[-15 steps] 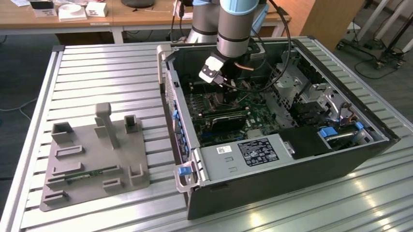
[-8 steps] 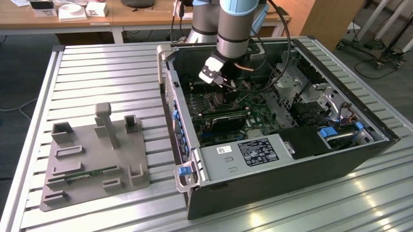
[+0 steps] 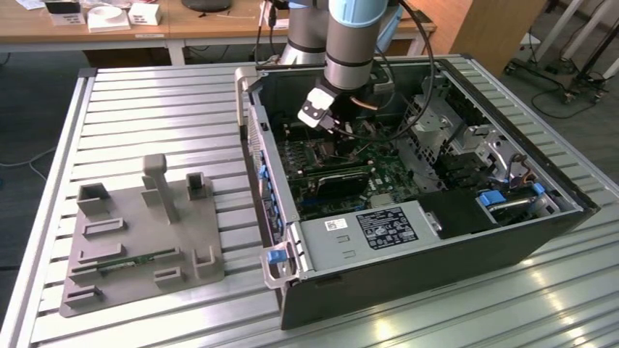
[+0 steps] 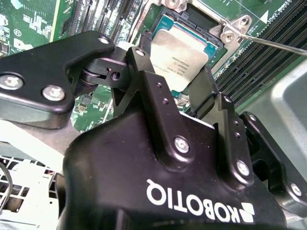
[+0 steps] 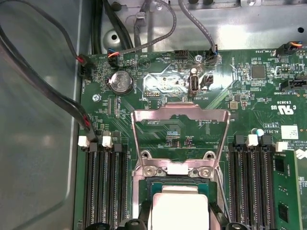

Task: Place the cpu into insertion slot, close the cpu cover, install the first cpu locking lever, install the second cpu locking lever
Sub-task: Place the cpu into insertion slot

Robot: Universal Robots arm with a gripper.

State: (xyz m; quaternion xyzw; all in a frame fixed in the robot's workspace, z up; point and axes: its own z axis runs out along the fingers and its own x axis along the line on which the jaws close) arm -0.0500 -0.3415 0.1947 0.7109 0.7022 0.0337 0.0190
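The gripper (image 4: 177, 72) had its jaws set narrow on the cpu (image 4: 180, 52), one fingertip against each of two opposite edges. The cpu sat over the slot (image 4: 189, 17), level with it or just above. Whether it had bottomed out I could not tell, since the fingers hid its near corners. Beyond it the cover (image 5: 180, 114) stood raised on its hinge, with the window open to the board (image 5: 249, 96). A thin lever (image 4: 273, 42) ran out beside the slot. Memory slots (image 5: 105, 191) flanked the slot on both sides. In the exterior view the arm reached down into the open case (image 3: 416, 290), which lay on a slatted table (image 3: 145, 109).

In my judgement the main risk was a skewed seat. If the cpu was let go tilted or off its keys, it could ride on the rim and bend the contacts. The raised cover could also drop onto the fingers, or a finger could catch the lever.

White lettering ran across the gripper body, fine print covered the cpu's top, and small white labels dotted the board. None of it is read off here.
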